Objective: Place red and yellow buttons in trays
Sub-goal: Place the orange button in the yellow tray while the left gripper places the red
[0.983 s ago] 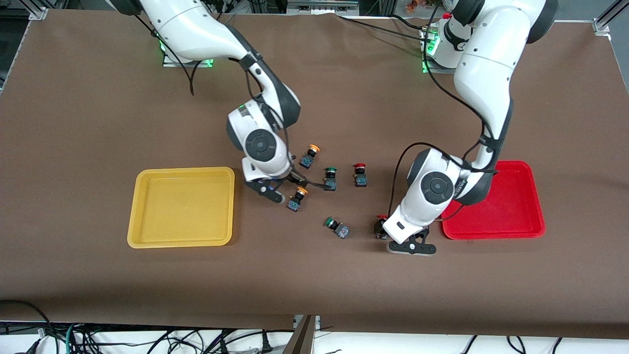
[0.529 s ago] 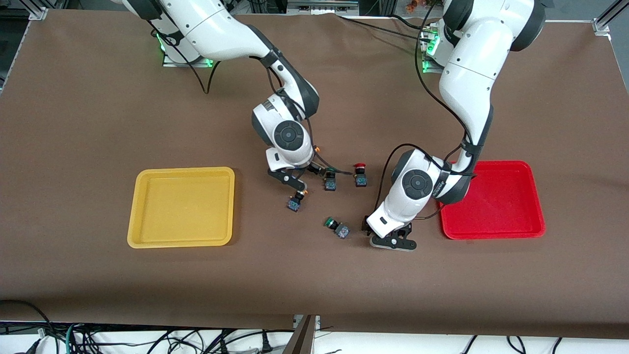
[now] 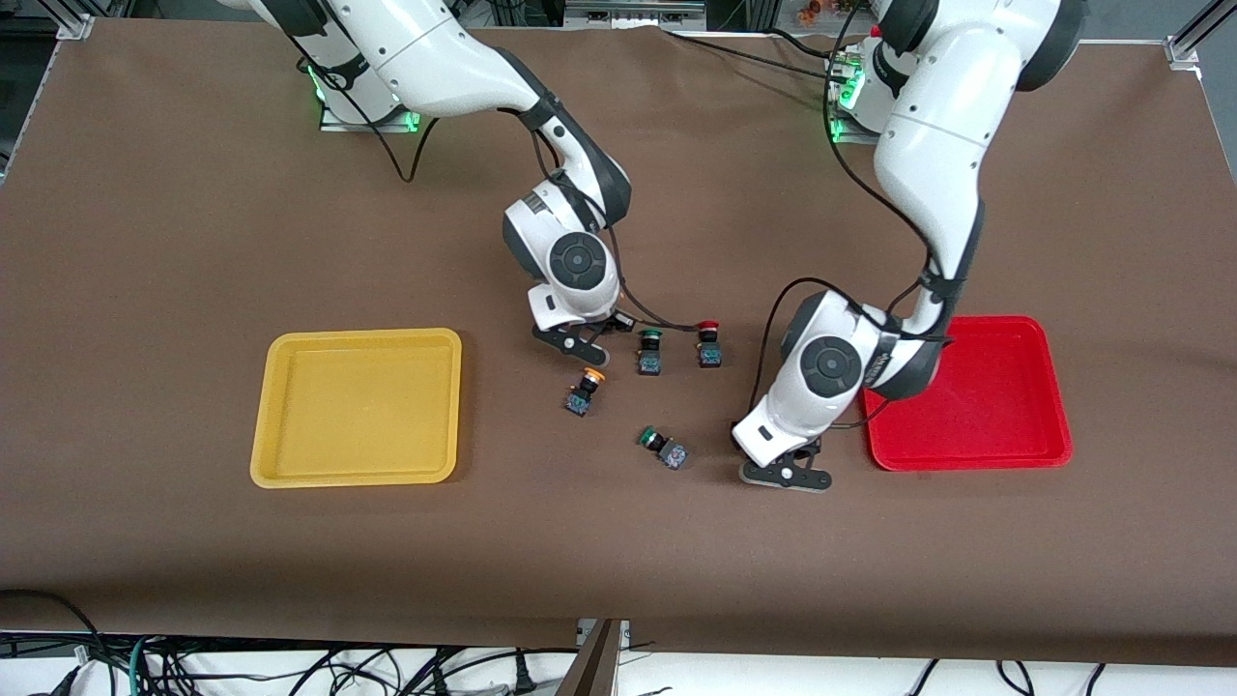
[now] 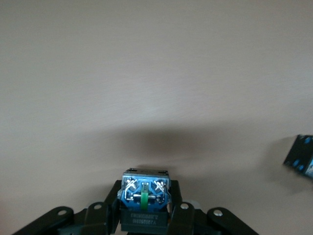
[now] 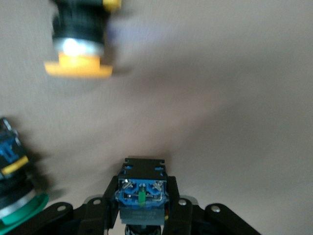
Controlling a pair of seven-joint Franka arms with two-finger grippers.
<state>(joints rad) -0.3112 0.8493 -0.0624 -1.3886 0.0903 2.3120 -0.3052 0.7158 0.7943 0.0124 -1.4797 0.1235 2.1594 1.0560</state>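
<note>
1. Trays first, in the front view: yellow tray (image 3: 356, 407) toward the right arm's end and red tray (image 3: 976, 394) toward the left arm's end both lie empty, so no button is placed. One yellow button (image 3: 584, 390) and one red button (image 3: 708, 345) lie mid-table, with two green buttons (image 3: 649, 352) between the trays.
2. Left wrist view: left gripper (image 4: 144, 213) pinches a blue-backed switch (image 4: 145, 198), likely the second red button.
3. Right wrist view: right gripper (image 5: 142, 211) clamps another switch (image 5: 141, 191), seemingly the second yellow one. All four deliveries remain.

A robotics lab: brown-covered table (image 3: 193, 242), aluminium framing (image 3: 68, 24), loose cables (image 3: 174, 667).
</note>
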